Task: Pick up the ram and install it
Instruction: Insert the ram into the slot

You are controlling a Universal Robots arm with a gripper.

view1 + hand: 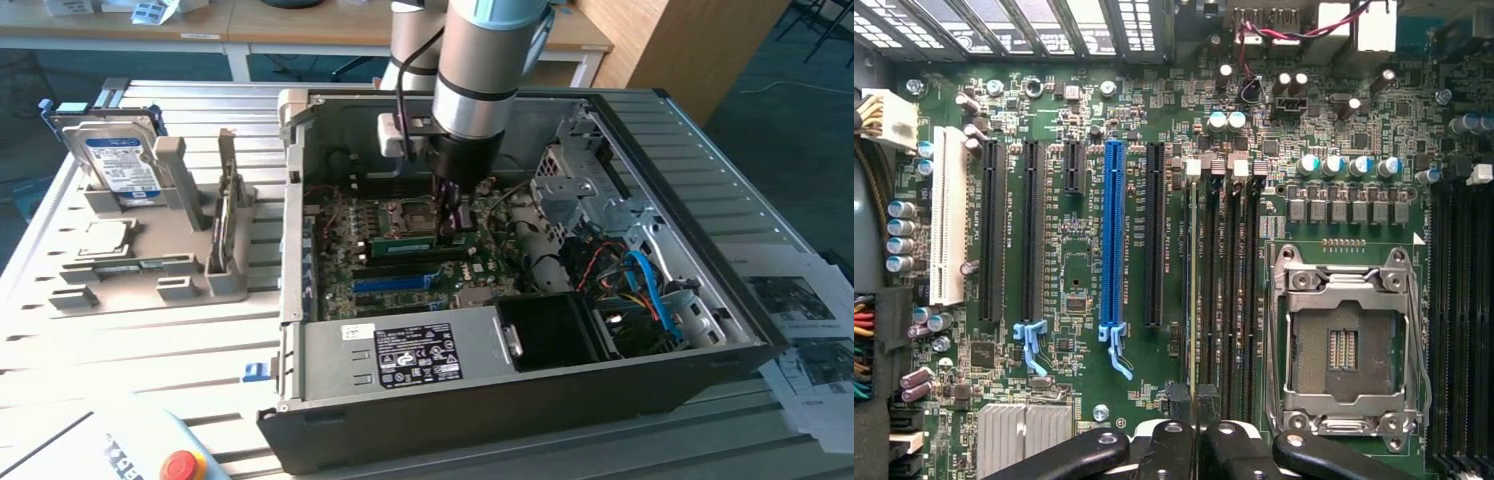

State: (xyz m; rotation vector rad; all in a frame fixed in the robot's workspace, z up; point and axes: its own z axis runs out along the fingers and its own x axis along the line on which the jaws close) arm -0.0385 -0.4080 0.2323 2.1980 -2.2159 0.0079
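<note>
- A grey table (pixel 147 350) with long grooves was seen in front.
- Wooden desks (pixel 200 25) with white legs were set behind it.
- A dark floor (pixel 134 62) was seen under the desks.

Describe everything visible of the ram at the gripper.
The ram is seen edge-on as a thin, long strip with a pale top edge. It stands upright in line with the black memory slot farthest from the empty processor socket, on the green motherboard. The gripper is shut on it from above. Whether it is fully seated cannot be told.
</note>
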